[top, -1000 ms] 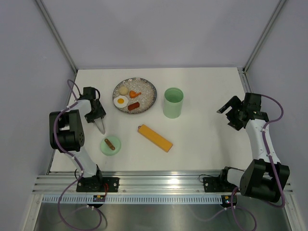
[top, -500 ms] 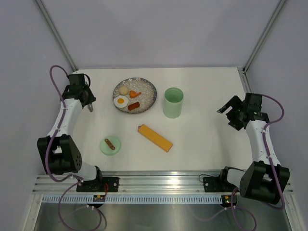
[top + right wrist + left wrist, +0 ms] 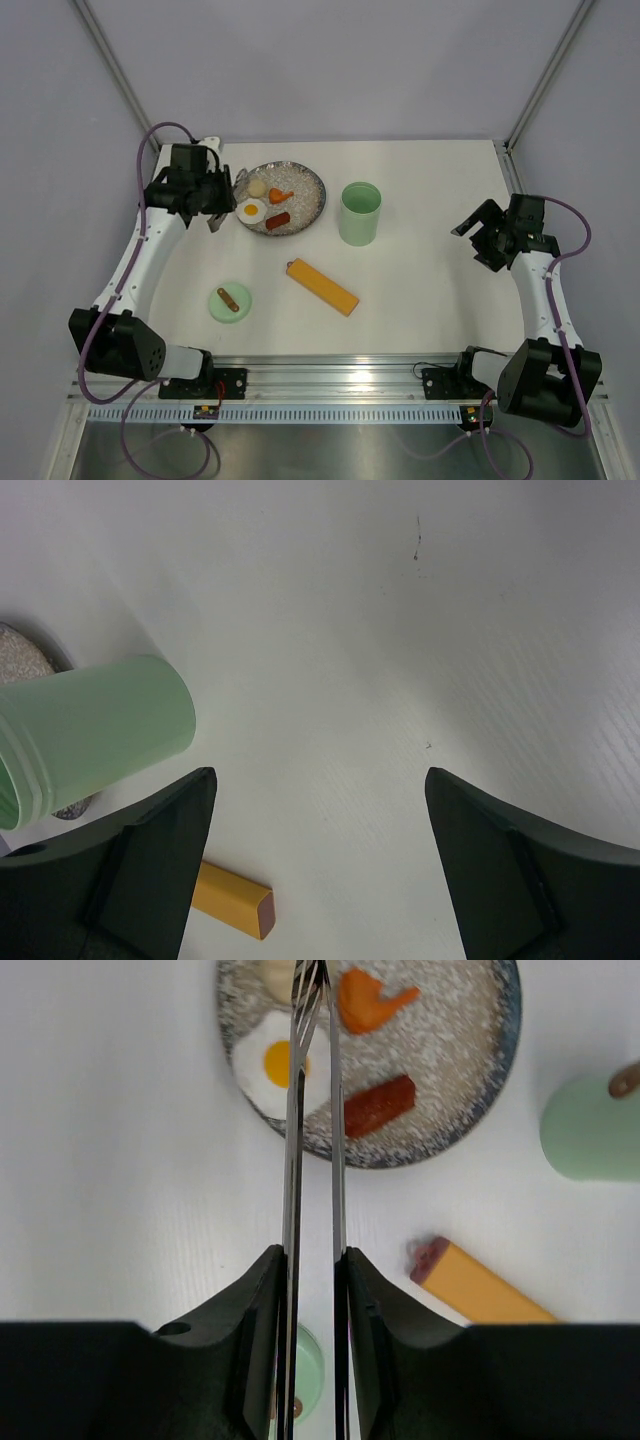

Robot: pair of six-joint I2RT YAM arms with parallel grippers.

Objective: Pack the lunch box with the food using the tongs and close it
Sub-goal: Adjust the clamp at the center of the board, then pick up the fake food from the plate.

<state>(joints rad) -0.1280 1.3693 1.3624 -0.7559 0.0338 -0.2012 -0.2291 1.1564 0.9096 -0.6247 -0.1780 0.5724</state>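
My left gripper (image 3: 214, 213) (image 3: 312, 1262) is shut on the slim grey tongs (image 3: 291, 1160). The two tong arms run forward nearly together, and their tips reach over the left part of the grey speckled plate (image 3: 312, 190) (image 3: 480, 1110). On the plate lies the food: a cream round piece (image 3: 258, 187), an orange piece (image 3: 280, 195) (image 3: 368, 1000), a fried-egg piece (image 3: 250, 210) (image 3: 262, 1060) and a reddish sausage (image 3: 278, 220) (image 3: 380, 1107). The mint-green lunch box tub (image 3: 359, 213) (image 3: 95, 730) stands open right of the plate. Its lid (image 3: 230, 301) lies at the near left. My right gripper (image 3: 478, 235) (image 3: 320, 810) hangs open and empty at the far right.
A long orange-yellow bar (image 3: 322, 287) (image 3: 480, 1285) (image 3: 238, 905) lies diagonally in front of the plate and tub. Grey walls and metal frame posts close off the table at the back and sides. The arm bases sit on the rail at the near edge.
My left arm has risen at the left and moved a little toward the plate, carrying the tongs, and its fingers have closed in on them. The right arm has not moved.
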